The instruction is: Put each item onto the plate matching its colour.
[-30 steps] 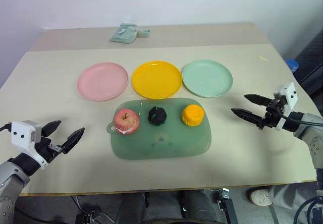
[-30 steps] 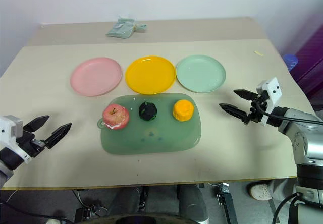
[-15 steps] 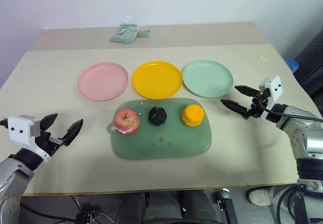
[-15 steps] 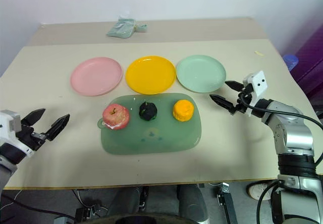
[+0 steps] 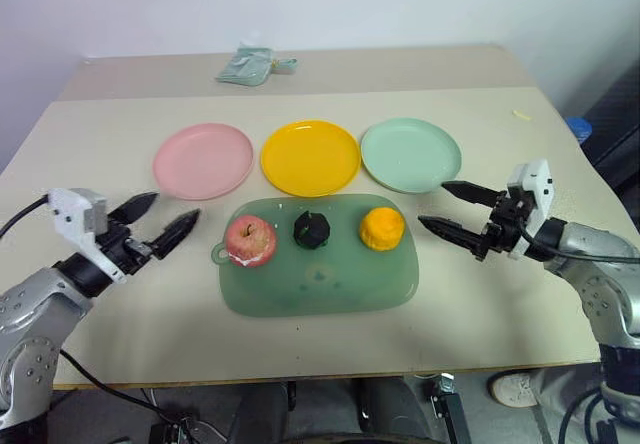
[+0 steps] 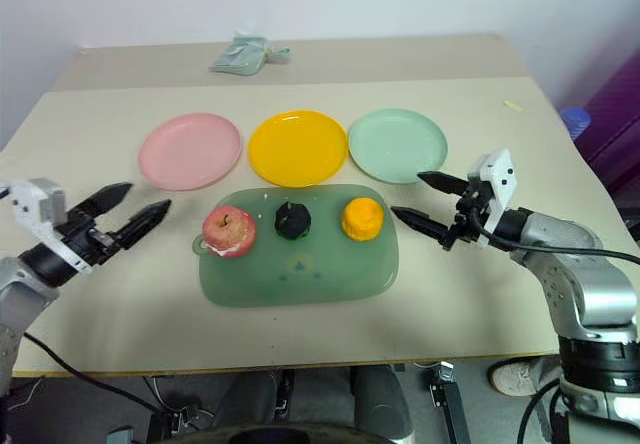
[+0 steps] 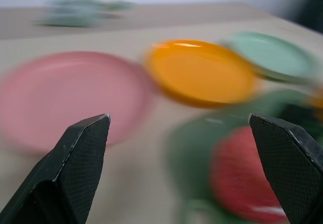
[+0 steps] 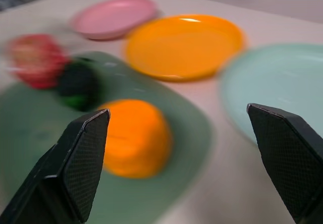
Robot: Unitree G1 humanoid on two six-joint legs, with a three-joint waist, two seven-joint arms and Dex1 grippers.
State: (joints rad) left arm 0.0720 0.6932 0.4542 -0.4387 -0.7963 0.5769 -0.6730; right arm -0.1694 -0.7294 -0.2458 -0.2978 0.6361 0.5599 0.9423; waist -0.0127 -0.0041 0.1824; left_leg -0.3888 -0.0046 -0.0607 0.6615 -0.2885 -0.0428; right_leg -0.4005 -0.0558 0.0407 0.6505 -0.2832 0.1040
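On the table [image 5: 120, 344], a green mat [image 5: 320, 282] lies with its long side running left to right and carries the apple [image 5: 250, 240], the dark green ball [image 5: 311, 228] and the orange fruit [image 5: 382, 227] in a row, the apple's stem end facing up. Behind the mat, likewise in a row, sit the pink plate [image 5: 203, 160], the yellow plate [image 5: 310, 157] and the mint plate [image 5: 411, 154], all bare. The left claw [image 5: 167, 220] points at the apple from just left of the mat and the right claw [image 5: 452, 211] points at the orange fruit from its right edge, both spread wide and grasping nothing.
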